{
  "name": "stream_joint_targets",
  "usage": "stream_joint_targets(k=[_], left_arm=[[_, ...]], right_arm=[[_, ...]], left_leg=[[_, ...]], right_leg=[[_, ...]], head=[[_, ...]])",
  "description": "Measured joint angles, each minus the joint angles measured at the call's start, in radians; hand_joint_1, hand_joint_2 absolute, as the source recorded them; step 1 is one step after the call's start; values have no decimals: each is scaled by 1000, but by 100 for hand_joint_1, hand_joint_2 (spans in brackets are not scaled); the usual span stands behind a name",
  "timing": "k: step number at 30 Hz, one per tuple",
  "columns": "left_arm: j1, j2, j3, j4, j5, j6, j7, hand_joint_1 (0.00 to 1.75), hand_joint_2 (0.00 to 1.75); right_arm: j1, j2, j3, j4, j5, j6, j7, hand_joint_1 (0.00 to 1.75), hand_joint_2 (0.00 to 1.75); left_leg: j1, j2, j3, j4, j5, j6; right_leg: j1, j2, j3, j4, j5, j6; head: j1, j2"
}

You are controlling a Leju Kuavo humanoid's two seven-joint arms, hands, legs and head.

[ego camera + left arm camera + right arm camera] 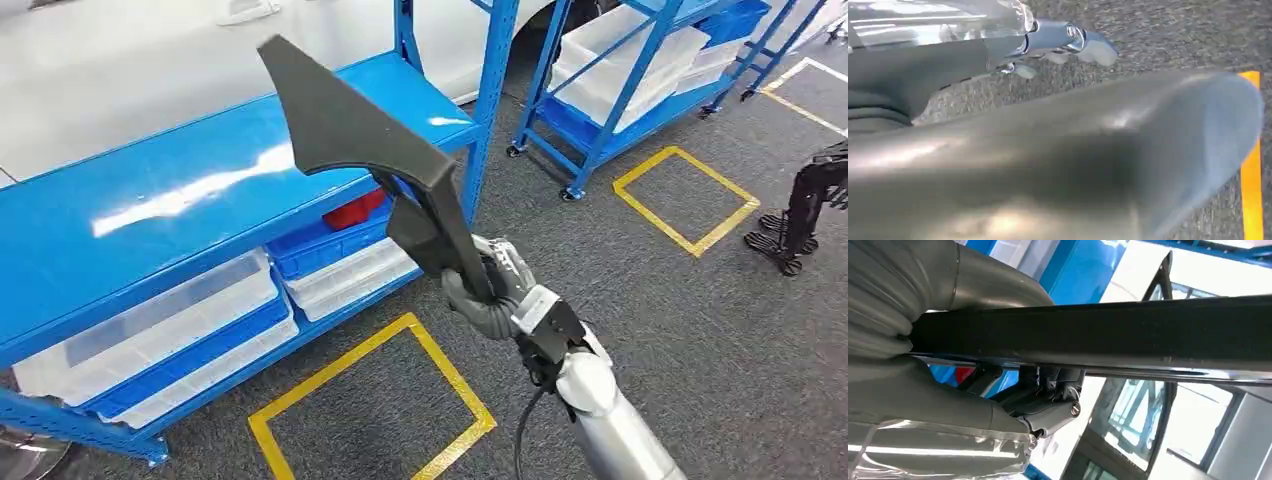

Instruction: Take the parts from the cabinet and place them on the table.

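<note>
A long black plastic part (370, 150), wide and flared at its upper end, is raised above the corner of the blue rack's top shelf (150, 200) in the head view. My right hand (490, 285) grips its narrow lower end from below. The right wrist view has the part (1098, 335) as a dark bar crossing the picture, with my right hand (923, 365) wrapped around it and its fingers (1048, 410) closed underneath. My left hand (998, 150) hangs over the grey carpet. Its thick thumb is near the camera, its fingers (1068, 40) stretch out, and nothing is in it.
The rack's lower shelf holds clear and blue bins (180, 330) and a red item (355, 210). Yellow taped squares (370, 400) (685, 195) mark the carpet. A second blue rack (620, 70) stands at the back right, and a black-legged robot (800, 215) at the right edge.
</note>
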Motion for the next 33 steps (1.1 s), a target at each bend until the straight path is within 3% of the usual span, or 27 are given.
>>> stream_joint_targets(k=[1,2,3,4,5,6,7,8,12,13,14,15,16,17,18,19,20,21,22,23,24,27,28,29,30,32,33], left_arm=[[3,0,0,0,0,0,0,0,0],[4,0,0,0,0,-1,0,0,0],[4,0,0,0,3,-2,0,0,0],[4,0,0,0,4,-2,2,0,0],[3,-2,1,0,7,-3,2,0,0],[2,-4,1,0,8,-3,2,0,0],[0,-6,2,0,10,-3,2,0,0],[0,-10,2,0,11,-3,2,0,0],[-5,-20,3,0,24,10,11,0,0],[-8,-21,3,0,24,16,11,0,0],[-6,-21,5,0,24,20,12,0,0],[-3,-24,5,0,23,18,14,0,0],[1,-24,5,0,20,17,14,0,0],[7,-25,5,0,20,14,15,0,0],[10,-25,5,0,19,7,14,0,0],[12,-25,5,0,18,2,15,0,0],[12,-25,5,0,17,-2,14,0,0],[11,-25,5,0,16,-5,14,0,0],[12,-25,5,0,14,-10,14,0,0],[12,-25,5,0,9,-12,15,0,0],[13,-26,4,0,6,-18,16,0,0],[11,-27,3,0,1,-18,24,0,0],[10,-33,3,1,-1,-18,26,0,0],[10,-32,3,1,-1,-18,26,0,0],[12,-32,3,1,-2,-18,26,0,0],[15,-32,3,1,-5,-19,26,0,0],[14,-32,3,1,-8,-22,26,0,0]], right_arm=[[1,0,0,2,0,-1,0,175,175],[2,0,1,5,0,-1,1,175,175],[2,0,1,10,0,-3,2,175,175],[2,0,0,14,0,-5,2,175,175],[1,0,0,18,0,-8,2,175,175],[-4,0,0,21,1,-10,3,175,175],[-10,0,-2,23,1,-11,3,175,175],[-19,0,-3,25,1,-11,3,175,175],[-29,1,-5,27,4,-16,2,175,175],[-26,3,-5,25,2,-17,-6,175,175],[-25,3,-5,19,-3,-19,-20,175,175],[-15,5,-5,-8,-3,-28,-25,175,175],[9,5,-5,-53,5,-38,-18,175,175],[30,5,-5,-86,12,-45,-13,175,175],[56,4,-5,-116,15,-51,-9,175,175],[82,1,-7,-147,14,-57,-5,175,175],[101,-2,-11,-170,13,-63,-6,175,175],[121,-4,-17,-191,6,-66,-11,175,175],[140,-6,-27,-214,-5,-69,-22,175,175],[158,-9,-36,-235,-18,-68,-37,175,175],[175,-13,-47,-258,-35,-65,-58,175,175],[245,-20,-82,-330,-60,-46,-86,175,175],[262,-23,-90,-346,-55,-41,-85,175,175],[272,-27,-96,-360,-33,-42,-82,175,175],[274,-28,-98,-364,-9,-45,-75,175,175],[280,-28,-103,-361,37,-65,-48,175,175],[279,-28,-105,-352,54,-74,-37,175,175]], left_leg=[[-2,14,-2,0,0,0],[-2,27,-4,1,0,0],[-2,40,-5,1,0,0],[-2,52,-5,1,0,0],[-2,63,-4,1,0,-1],[-3,74,-2,1,-1,-3],[-3,83,0,1,-2,-5],[-8,92,0,1,-3,-11],[-9,128,9,-7,-4,-35],[-6,96,5,2,-14,-43],[-6,50,-8,37,-43,-42],[-4,26,-36,104,-85,-41],[-4,14,-78,196,-129,-42],[-4,11,-113,272,-157,-44],[-4,11,-134,314,-159,-44],[-4,11,-131,302,-138,-43],[-3,9,-109,248,-99,-42],[-1,1,-70,160,-48,-42],[2,-23,-29,72,-4,-41],[7,-79,-10,36,-12,-40],[11,-89,-7,18,-16,-42],[0,-58,-7,21,-16,-28],[8,-41,-3,11,-10,-19],[6,-30,2,6,-9,-16],[3,-13,4,4,-10,-7],[-2,16,3,4,-11,-6],[-3,31,2,5,-12,-6]], right_leg=[[-4,-15,-42,93,-41,5],[-7,-20,-71,159,-62,8],[-9,-22,-82,183,-62,9],[-11,-24,-67,160,-43,10],[-11,-28,-27,91,-7,7],[-9,-41,36,-22,39,1],[-3,-74,88,-111,68,-8],[11,-113,99,-144,51,-18],[15,-64,93,-156,64,-43],[2,-57,101,-166,73,-46],[3,-47,102,-170,75,-52],[3,-39,101,-169,76,-57],[5,-28,102,-169,75,-59],[8,-16,102,-168,74,-60],[9,-2,102,-166,73,-61],[9,12,103,-164,71,-60],[8,27,103,-160,70,-58],[6,42,103,-153,66,-55],[4,56,102,-145,61,-51],[3,66,95,-138,56,-46],[5,80,84,-123,54,-40],[-5,113,76,-130,61,-18],[-6,106,75,-125,57,-14],[0,47,66,-103,43,-9],[-2,8,35,-45,7,-2],[-10,-16,-46,114,-61,6],[-13,-19,-77,173,-76,9]], head=[[1,0],[1,0],[1,0],[1,0],[1,0],[2,0],[1,0],[0,0],[2,0],[-5,0],[-4,0],[-12,0],[-16,0],[-16,0],[-17,0],[-16,0],[-16,0],[-16,0],[-16,0],[-17,0],[-15,0],[-21,0],[-22,0],[-17,0],[-7,0],[-6,0],[-8,0]])
